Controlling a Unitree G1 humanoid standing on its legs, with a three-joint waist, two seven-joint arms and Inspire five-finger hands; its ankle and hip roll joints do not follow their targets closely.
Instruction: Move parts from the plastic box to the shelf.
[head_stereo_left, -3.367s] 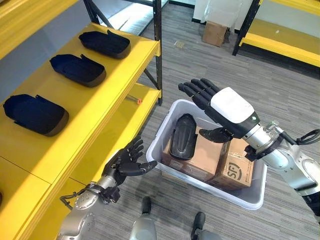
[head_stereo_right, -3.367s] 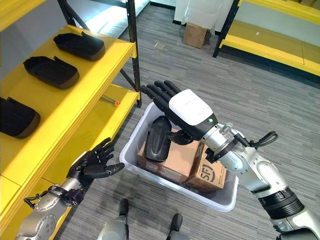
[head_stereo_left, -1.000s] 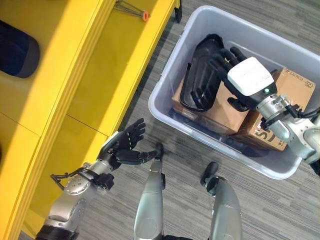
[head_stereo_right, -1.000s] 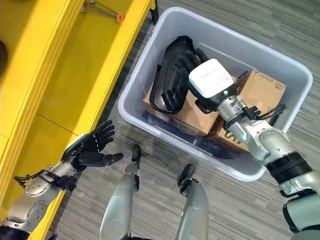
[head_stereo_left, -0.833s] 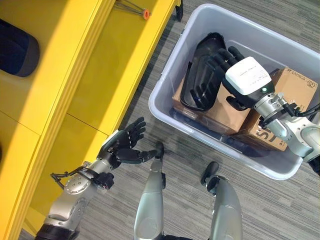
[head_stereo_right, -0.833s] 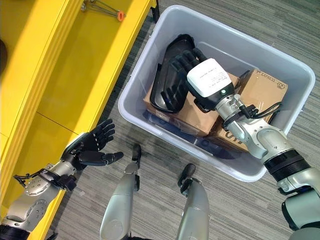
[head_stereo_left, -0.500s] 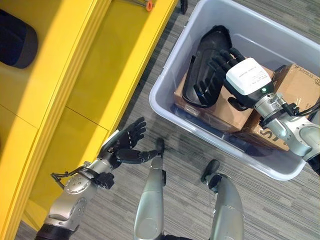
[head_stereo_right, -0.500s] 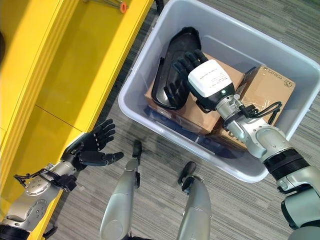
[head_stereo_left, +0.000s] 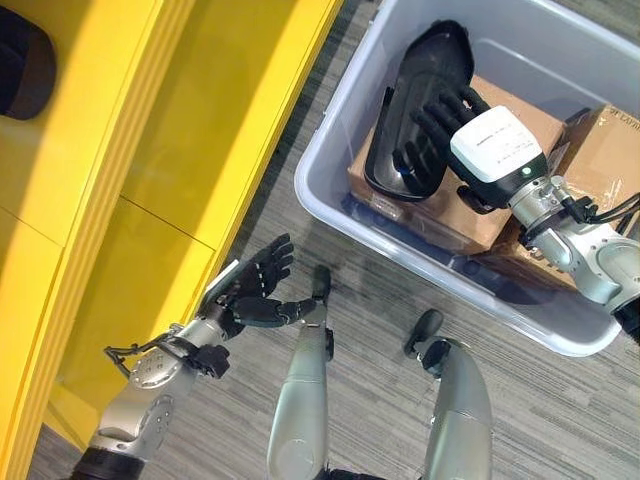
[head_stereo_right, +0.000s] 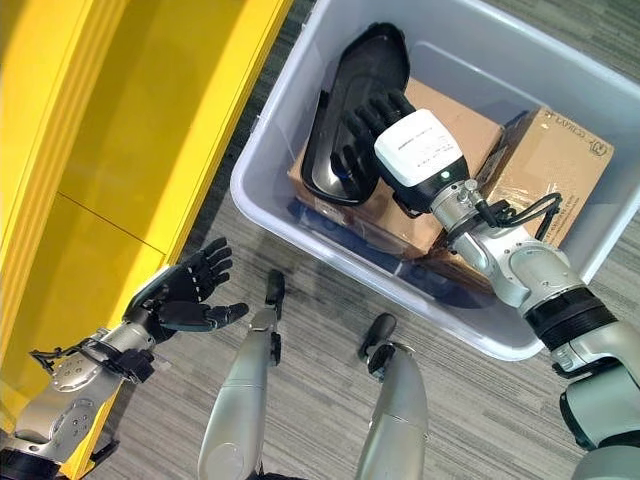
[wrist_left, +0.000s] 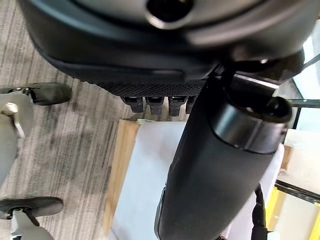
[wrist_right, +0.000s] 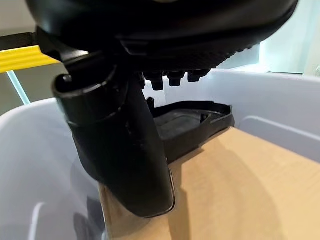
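Fingers of right hand (head_stereo_left: 492, 150) lie straight over ribbed black part (head_stereo_left: 420, 95) in translucent plastic box (head_stereo_left: 330, 150).

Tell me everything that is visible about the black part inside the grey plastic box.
The black moulded plastic part is long and shallow like a tray, with a raised rim and a rounded far end. It lies hollow side up on a brown cardboard carton in the grey plastic box, along its shelf-side wall. The right hand has straight fingers spread over it.
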